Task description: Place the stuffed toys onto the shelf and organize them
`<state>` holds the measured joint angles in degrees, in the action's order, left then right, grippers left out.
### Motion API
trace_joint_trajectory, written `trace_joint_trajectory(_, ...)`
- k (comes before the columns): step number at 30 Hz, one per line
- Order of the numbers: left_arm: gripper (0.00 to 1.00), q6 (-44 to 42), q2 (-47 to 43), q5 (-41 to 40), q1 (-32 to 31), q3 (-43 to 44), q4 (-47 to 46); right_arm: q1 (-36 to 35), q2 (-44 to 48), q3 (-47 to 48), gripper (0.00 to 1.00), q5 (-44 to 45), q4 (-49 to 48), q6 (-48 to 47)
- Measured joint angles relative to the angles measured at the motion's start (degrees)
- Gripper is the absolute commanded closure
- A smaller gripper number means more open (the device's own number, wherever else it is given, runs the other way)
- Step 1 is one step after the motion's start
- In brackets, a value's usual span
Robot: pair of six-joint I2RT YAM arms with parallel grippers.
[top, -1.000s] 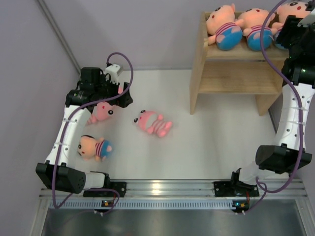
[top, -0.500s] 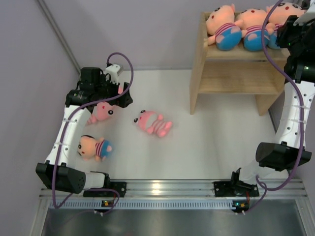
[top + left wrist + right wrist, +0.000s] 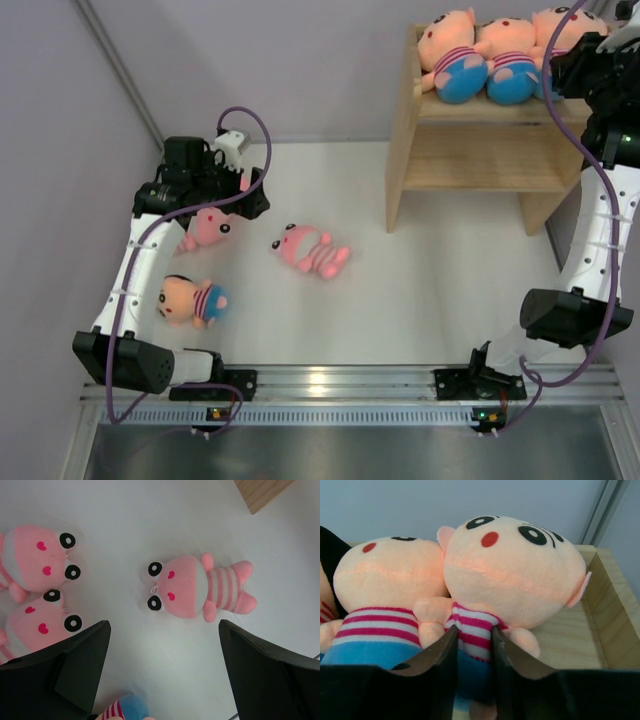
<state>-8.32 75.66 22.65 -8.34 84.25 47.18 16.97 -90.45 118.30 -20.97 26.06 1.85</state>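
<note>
**Right arm.** The right fingers (image 3: pixel 440 655) are clamped on the striped torso of a peach-faced plush doll in a pink-striped shirt and blue bottoms (image 3: pixel 515 575), one finger pressed to each side of the shirt. This held doll lies at the right end of the top tier of the light natural-wood two-tier shelf (image 3: pixel 470 150), inside the raised rim.

**Shelf contents.** A second peach-faced doll (image 3: pixel 390 585) lies touching the held one on its left. A third peach-faced doll (image 3: pixel 455 50) lies at the left end of the same tier. The three form a row, heads toward the far wall and blue bottoms toward the front edge. The shelf stands at the far right of the white table (image 3: pixel 430 300).

**Left arm.** The left fingers (image 3: pixel 75 665) stand wide apart and grip nothing, hovering above the far left of the table.

**Toys on the table.**
- A centre all-pink plush doll with a striped body (image 3: pixel 197 587) lies face up in the gap beyond the fingertips, well apart from the shelf.
- An upper all-pink doll (image 3: pixel 37 562) and a lower all-pink doll (image 3: pixel 37 622) lie close together just beside one finger. Whether they touch cannot be told.
- In the overhead view both of that pair show, partly covered by the arm.
- A fourth peach-faced doll (image 3: pixel 192 298) lies nearer the arm bases, beside the left arm.
</note>
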Motion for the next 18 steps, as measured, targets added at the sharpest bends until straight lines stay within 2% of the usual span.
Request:
trace_joint_trajectory(3,0.05,0.0,0.0,0.0,0.0,0.0,0.0,0.0,0.0,0.0,0.48,0.5,0.0,0.2)
trace_joint_trajectory(6,0.05,-0.2,0.0,0.0,0.0,0.0,0.0,0.0,0.0,0.0,0.37,2.0,0.1,-0.5)
trace_joint_trajectory(14,0.05,-1.8,0.3,-3.0,0.0,-0.9,0.0,-0.1,1.1,0.0,0.24,6.7,0.4,-3.3)
trace_joint_trajectory(15,0.06,-2.2,0.7,-4.0,0.0,-1.1,-0.1,-0.1,1.5,-0.1,0.18,7.1,0.3,-3.8)
trace_joint_trajectory(18,0.07,-3.6,2.6,-8.3,0.0,-2.3,-0.5,-0.1,3.0,-1.2,0.09,7.7,-0.2,-5.2)
